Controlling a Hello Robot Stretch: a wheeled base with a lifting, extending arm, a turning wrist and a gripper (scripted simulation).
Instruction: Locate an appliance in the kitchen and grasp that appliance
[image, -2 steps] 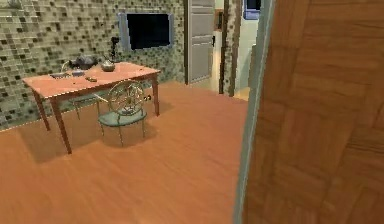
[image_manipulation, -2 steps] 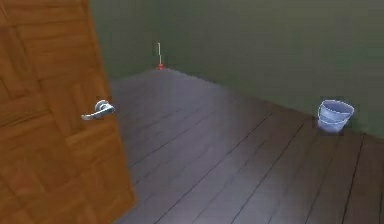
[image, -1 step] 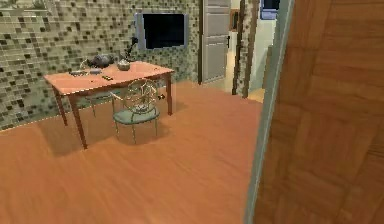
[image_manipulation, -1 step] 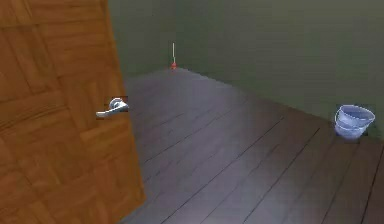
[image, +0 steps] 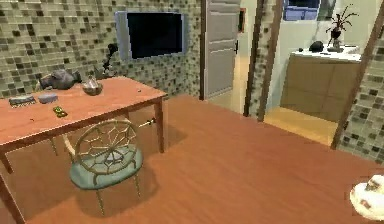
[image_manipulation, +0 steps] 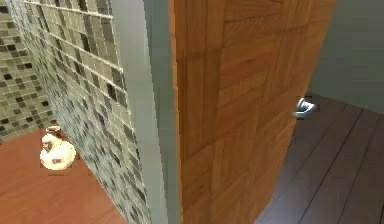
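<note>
Appliance not confirmed: a dark low object (image: 316, 46) sits on the far tabletop (image: 315, 85) past the door frame (image: 267, 60), judged well beyond the end effector. Facing and long axis: too small to tell. End effector state: cannot tell. Risks: misidentifying the object; the wooden door (image_manipulation: 240, 110) close alongside may obstruct any reach.

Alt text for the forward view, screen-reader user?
A wooden table with small items stands at left, a round-backed teal-seated chair before it. A dark screen hangs on the tiled wall behind; a doorway at right shows a pale cabinet.
</note>
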